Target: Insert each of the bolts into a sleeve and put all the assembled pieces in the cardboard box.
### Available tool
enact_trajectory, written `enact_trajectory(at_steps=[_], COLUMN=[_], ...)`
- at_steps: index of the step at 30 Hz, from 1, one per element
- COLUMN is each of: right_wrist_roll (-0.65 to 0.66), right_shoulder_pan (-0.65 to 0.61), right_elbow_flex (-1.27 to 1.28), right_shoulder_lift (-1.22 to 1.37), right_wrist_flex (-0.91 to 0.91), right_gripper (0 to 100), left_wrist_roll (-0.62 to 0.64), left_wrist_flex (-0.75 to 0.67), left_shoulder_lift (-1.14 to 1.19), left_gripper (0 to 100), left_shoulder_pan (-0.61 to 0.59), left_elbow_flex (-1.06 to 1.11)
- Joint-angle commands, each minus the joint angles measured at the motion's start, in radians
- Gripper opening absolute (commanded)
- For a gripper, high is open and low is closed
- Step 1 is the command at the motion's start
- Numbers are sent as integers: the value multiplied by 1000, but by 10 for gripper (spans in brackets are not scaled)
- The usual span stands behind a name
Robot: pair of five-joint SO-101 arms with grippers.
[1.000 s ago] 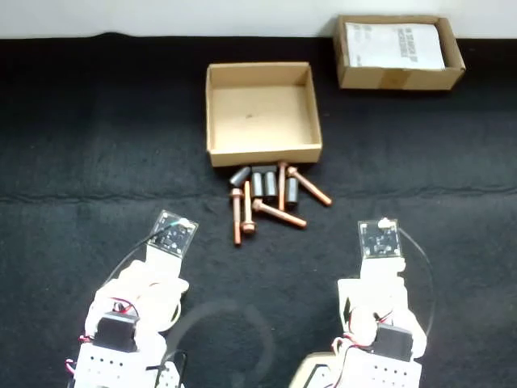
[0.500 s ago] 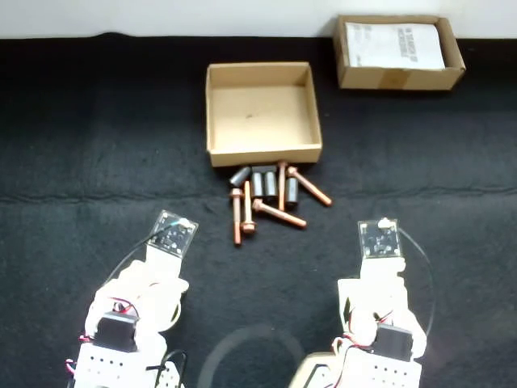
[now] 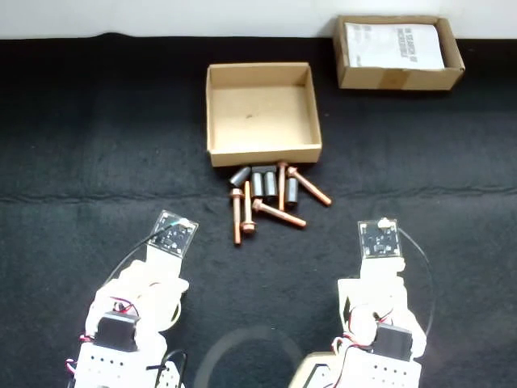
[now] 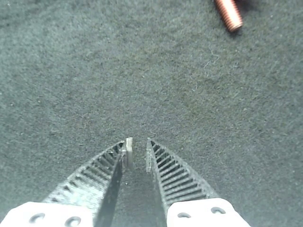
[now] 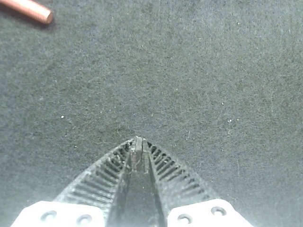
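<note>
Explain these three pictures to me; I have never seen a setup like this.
Two small robot arms, the left arm and the right arm, sit at a table covered in black cloth. The high view looks down on everything; the other two come from cameras on each wrist. Copper bolts and dark sleeves lie loose before the empty cardboard box; a second box holds paper. The left gripper is slightly open, the right gripper is shut. Neither holds anything.

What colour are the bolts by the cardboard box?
The bolts are copper-orange, clearest in the high view.
</note>
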Motion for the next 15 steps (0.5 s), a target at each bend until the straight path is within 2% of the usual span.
enact_trajectory(at_steps=[1, 11, 15], right_wrist_roll=[6, 6, 6], right_shoulder_pan=[-7, -7, -7], right_elbow_flex=[128, 128, 128], right_shoulder_lift=[-19, -19, -19], right_wrist_flex=[13, 13, 13], right_gripper=[8, 8, 8], left_wrist_roll=[0, -3, -3], left_wrist_flex=[-8, -15, -15], left_shoulder_lift=[-10, -10, -10], left_gripper=[74, 76, 76], left_shoulder_pan=[79, 56, -50], left_elbow_flex=[16, 1, -53])
